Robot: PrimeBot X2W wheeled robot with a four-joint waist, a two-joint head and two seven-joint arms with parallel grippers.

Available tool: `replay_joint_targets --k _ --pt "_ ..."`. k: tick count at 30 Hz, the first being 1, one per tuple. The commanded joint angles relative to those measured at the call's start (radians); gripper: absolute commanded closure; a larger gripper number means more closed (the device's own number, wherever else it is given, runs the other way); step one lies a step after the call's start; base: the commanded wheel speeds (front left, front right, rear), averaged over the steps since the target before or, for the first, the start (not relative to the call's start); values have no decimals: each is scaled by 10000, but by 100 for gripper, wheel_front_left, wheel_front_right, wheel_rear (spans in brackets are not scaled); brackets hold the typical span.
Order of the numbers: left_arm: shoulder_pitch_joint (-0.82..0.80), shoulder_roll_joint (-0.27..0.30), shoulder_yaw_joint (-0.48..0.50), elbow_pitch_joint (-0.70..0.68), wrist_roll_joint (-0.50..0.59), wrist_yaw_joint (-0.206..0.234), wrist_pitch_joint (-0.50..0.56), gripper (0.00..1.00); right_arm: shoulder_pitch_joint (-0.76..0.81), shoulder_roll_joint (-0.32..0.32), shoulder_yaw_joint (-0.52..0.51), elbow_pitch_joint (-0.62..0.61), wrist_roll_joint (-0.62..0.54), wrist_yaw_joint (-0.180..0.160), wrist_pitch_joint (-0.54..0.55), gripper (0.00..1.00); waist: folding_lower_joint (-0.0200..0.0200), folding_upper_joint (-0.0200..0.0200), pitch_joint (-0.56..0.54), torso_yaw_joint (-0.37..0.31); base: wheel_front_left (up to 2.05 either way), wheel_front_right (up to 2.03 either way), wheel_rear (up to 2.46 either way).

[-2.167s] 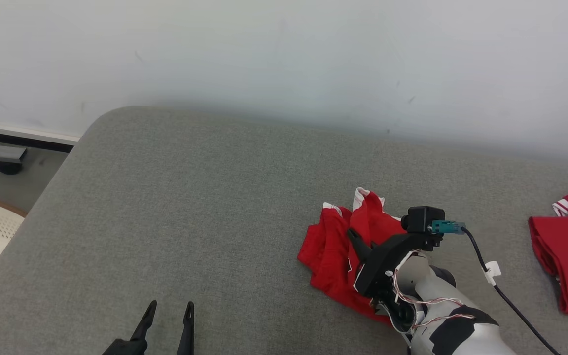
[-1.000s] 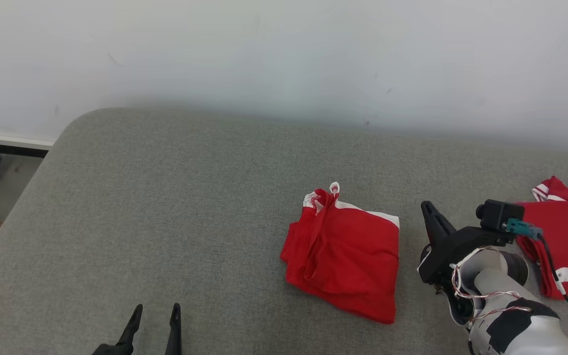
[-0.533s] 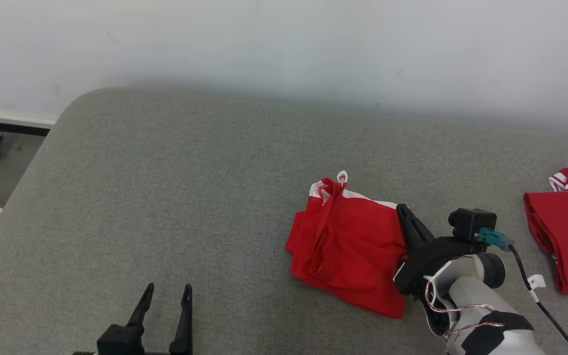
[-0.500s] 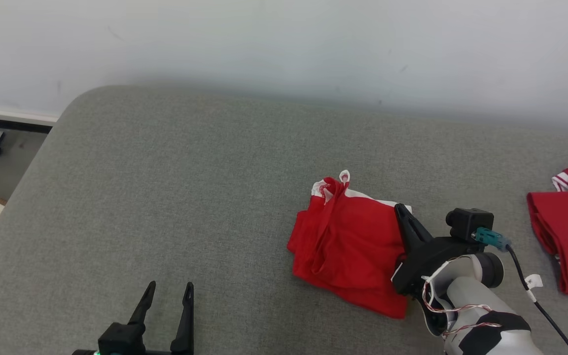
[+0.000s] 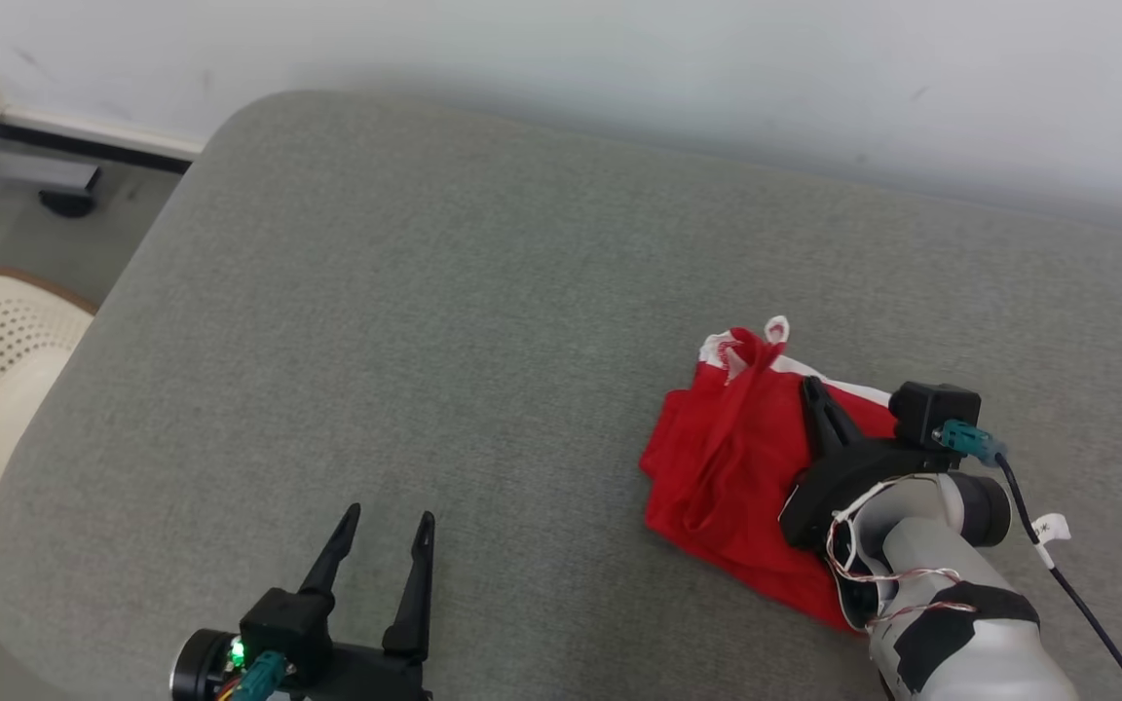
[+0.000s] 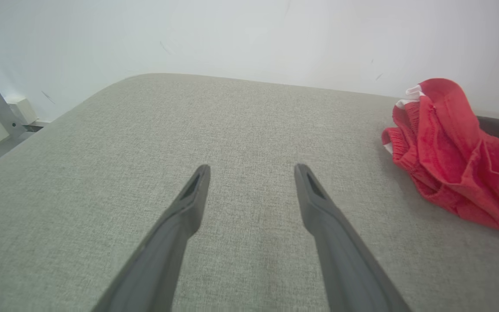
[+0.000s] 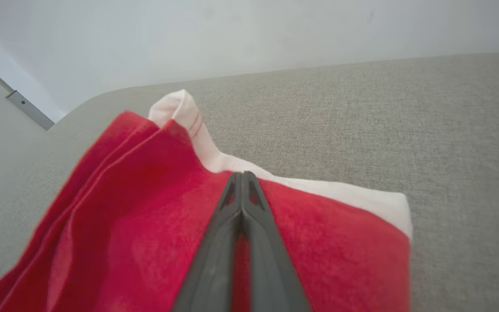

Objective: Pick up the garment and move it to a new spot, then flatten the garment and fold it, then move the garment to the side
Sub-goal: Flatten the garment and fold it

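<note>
Right wrist view: the right gripper (image 7: 243, 175) presses its fingers together atop the folded red cloth garment (image 7: 137, 203) with a white band, right of the middle of the grey upholstered surface (image 7: 362, 108); whether cloth is pinched I cannot tell. The left gripper (image 5: 389, 514) hovers spread near the front edge. If only a top layer is caught, lifting could undo the fold.

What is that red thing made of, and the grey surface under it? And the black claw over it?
The red garment looks like soft matte knit cloth with a white band: it creases and bunches. The grey surface looks like coarse woven upholstery, probably padded: visible weave, rounded corner. The right claw looks like dark plastic, matte without glints; it could be coated metal.
</note>
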Motion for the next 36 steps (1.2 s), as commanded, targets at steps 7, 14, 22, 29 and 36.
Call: replay_joint_targets --k 7,14,22,29,36 --pt "-387 1 -364 -52 -266 89 -21 0 -187 112 96 -223 -35 -19 -3 100 -1 -1 473 681 0 0 0" --pt "-423 -2 -503 -39 -320 148 -21 0 103 110 1734 -1086 1171 -19 -1 100 -1 -1 541 820 0 0 0" --pt "-282 -2 -486 -1 -335 246 -21 0 286 96 3371 -1516 2272 -19 -1 100 -1 -1 368 681 0 0 0" --pt "-59 1 -236 -67 -195 270 -21 0 412 95 2319 -2299 1818 -19 -1 100 -1 -1 40 231 0 0 0" --pt "310 2 207 -159 23 216 -21 0 1189 100 410 -3553 420 -19 -3 100 -1 -1 -480 -380 0 0 0"
